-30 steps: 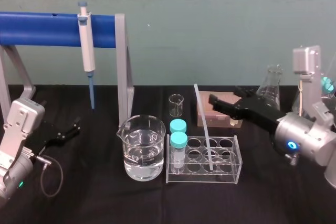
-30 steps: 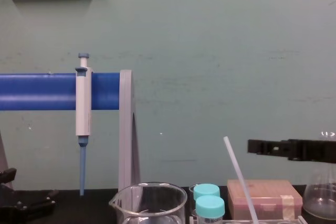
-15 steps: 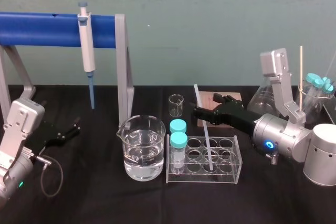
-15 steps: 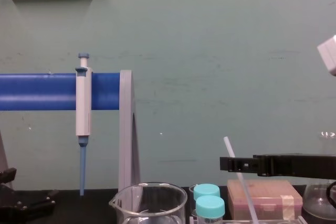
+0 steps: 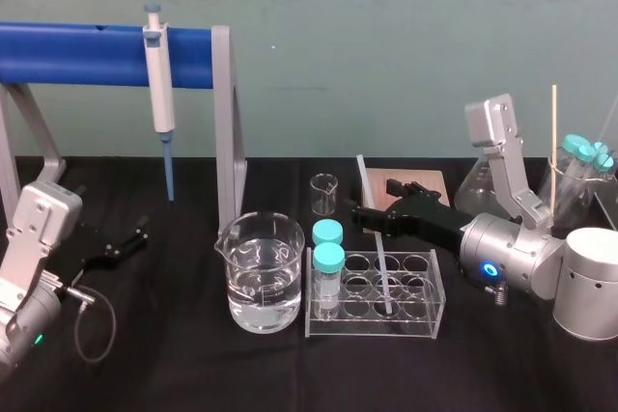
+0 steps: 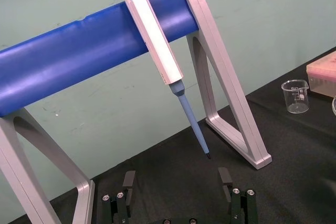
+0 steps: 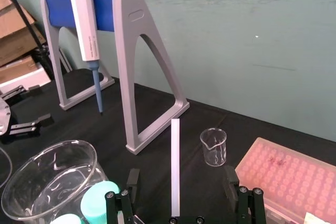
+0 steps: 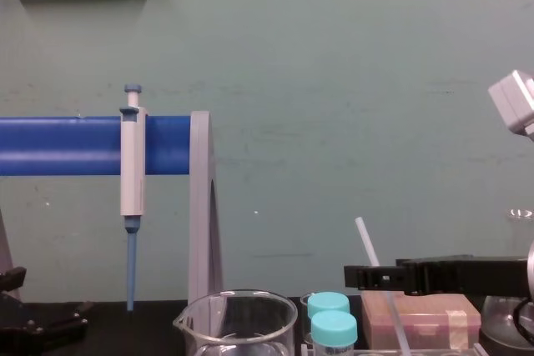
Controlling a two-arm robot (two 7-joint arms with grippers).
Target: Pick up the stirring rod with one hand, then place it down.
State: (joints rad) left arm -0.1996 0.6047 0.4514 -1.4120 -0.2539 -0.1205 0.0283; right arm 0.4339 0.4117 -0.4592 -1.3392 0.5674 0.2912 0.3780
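Leaning in the clear rack (image 5: pixel 430 320), the stirring rod (image 5: pixel 380 260) has its foot in a well just right of the two teal-capped vials (image 5: pixel 328 260) that fill the rack's left end. Its top tips back and to the left, above the rack's rear edge. I have the right tool (image 5: pixel 359 215) level above the rack, reaching in from the right. Its fingers (image 7: pixel 131 179) are spread to either side of the rod's upper part. On the right wrist view the rod (image 7: pixel 175 166) stands in the gap, apart from both fingers. From the chest camera the rod's tip (image 8: pixel 362 235) pokes up past the black fingers.

Just left of the rack sits a large beaker (image 5: pixel 261 277) partly filled with clear liquid, close to the vials. Behind the rack stand a small empty beaker (image 5: pixel 324 194) and a pink tip box (image 5: pixel 425 183), the box partly hidden by my right tool. A glass flask (image 5: pixel 476 185) is behind and right of the rack. Well left and behind, a pipette (image 5: pixel 158 74) hangs from a blue-barred stand (image 5: pixel 87 53). Far left of the rack, my left tool (image 5: pixel 130 238) lies on the black bench (image 5: pixel 193 373), fingers spread and holding nothing.
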